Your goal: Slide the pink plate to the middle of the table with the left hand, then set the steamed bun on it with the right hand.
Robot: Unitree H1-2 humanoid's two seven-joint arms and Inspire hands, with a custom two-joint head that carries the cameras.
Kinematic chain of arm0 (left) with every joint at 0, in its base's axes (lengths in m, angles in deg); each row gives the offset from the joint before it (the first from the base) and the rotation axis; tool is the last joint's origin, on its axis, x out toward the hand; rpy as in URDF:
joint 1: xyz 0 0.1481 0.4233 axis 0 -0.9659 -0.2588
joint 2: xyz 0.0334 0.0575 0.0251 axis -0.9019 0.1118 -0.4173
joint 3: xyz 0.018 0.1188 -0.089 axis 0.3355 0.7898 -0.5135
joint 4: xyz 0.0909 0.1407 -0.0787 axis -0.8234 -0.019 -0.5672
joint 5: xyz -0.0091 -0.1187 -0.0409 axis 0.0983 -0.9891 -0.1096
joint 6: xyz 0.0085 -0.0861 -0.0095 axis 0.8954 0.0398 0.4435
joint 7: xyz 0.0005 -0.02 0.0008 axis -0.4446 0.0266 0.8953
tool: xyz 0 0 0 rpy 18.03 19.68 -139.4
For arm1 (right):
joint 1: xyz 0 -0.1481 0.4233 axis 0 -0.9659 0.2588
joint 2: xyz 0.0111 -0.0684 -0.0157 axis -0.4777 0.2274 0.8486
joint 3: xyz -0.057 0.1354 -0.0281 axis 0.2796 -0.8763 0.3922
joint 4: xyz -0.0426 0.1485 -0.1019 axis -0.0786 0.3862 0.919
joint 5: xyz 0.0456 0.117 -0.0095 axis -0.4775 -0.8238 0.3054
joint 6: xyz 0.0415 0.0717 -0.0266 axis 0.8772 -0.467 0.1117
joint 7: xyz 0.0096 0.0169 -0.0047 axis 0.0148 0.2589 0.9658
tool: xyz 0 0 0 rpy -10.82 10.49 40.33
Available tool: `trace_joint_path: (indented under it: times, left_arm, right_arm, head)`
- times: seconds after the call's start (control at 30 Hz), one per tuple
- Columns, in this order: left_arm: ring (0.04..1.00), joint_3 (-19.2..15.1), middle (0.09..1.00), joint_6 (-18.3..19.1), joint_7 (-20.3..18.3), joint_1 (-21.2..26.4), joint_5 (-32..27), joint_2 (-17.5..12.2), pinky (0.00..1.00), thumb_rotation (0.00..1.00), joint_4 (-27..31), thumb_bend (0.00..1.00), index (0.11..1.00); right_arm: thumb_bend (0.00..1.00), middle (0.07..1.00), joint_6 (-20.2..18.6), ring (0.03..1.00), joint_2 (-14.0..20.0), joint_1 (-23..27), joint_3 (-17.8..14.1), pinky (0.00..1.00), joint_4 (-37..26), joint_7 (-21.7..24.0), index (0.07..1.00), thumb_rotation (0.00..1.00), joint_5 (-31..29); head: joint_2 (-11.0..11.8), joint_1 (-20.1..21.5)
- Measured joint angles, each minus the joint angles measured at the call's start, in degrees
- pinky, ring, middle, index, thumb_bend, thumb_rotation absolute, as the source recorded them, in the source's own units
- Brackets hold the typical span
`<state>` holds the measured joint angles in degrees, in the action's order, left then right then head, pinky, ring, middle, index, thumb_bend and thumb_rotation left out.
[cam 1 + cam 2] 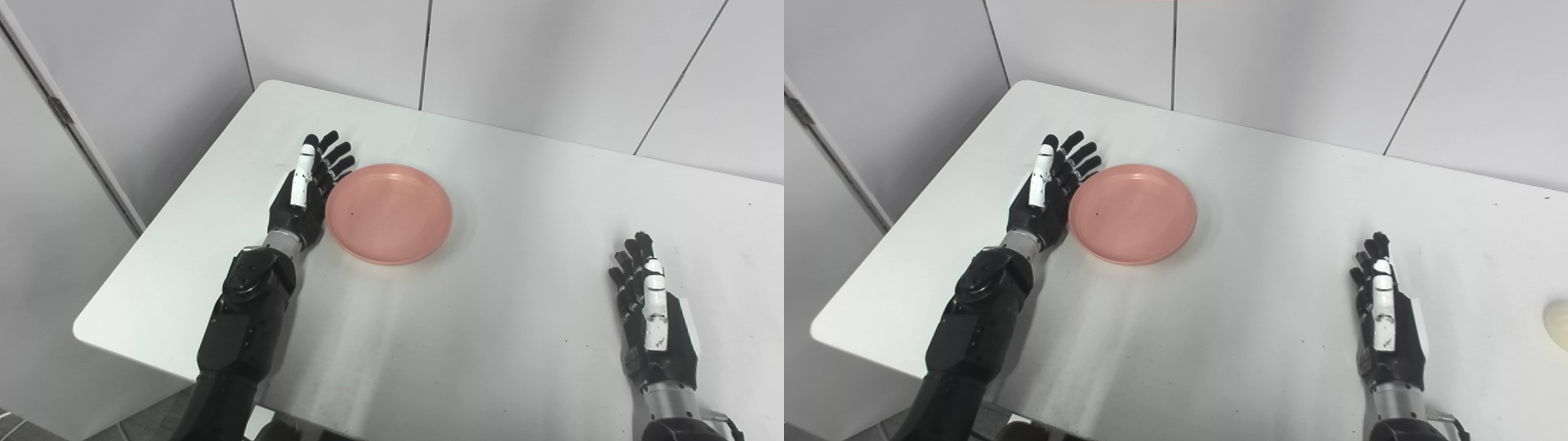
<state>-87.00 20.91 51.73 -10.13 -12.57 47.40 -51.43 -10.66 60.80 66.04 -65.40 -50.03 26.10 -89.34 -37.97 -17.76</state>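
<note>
- Pink plate [389, 212] sits flat on the white worktop [490, 343], left of centre, nothing on it apart from a tiny dark speck.
- Left hand [301, 199] is right beside the plate's left rim, standing on edge w/ palm facing the plate. Fingers [335, 158] are stretched out straight and a bit fanned, pointing toward the far side of the worktop.
- It's holding nothing, just spread flat along the rim. Looks like palm and fingers touch the plate edge, but can't be 100% sure from these angles, could be a sliver of gap.
- Left forearm comes up from the near-left edge of the worktop.
- Right hand [1387, 321] is way over on the near-right side, well apart from the plate. Also on edge, fingers extended and close together, empty, resting on or just above the surface (hard to say which).
- Steamed bun [1557, 324] only shows in the right eye view: pale, roundish, cut off by the right border of the pic, lying on the worktop to the right of the right hand, not touching it.
- Behind the worktop: plain white wall panels [331, 43] w/ dark seams.
</note>
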Motion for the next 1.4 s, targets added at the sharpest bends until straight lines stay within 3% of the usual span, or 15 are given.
trace_joint_path:
  times: [0.5,0.77,1.4]
  left_arm:
    - [0.930,4.9,0.934,5.2,-2.3,-1.4,-0.1,4.1,0.96,1.00,4.6,0.45,0.929]
    - [0.936,7.7,0.940,5.7,-4.6,-2.1,-0.1,5.4,0.97,1.00,5.2,0.46,0.939]
    - [0.908,9.3,0.917,5.9,-9.1,-4.9,-1.4,6.1,0.93,1.00,6.7,0.47,0.917]
  right_arm:
    - [0.26,0.998,0.3,0.984,-0.8,-0.1,0.6,1.00,-0.1,-1.1,1.000,1.00,2.4]
    - [0.27,0.996,0.3,0.984,-1.5,-0.2,0.9,1.00,-0.3,-2.1,1.000,1.00,3.3]
    - [0.31,0.998,0.2,0.986,-2.3,-0.2,1.7,1.00,-0.4,-3.1,1.000,1.00,4.6]
  head:
    - [-1.6,5.2]
    - [-2.1,7.6]
    - [-3.7,12.9]
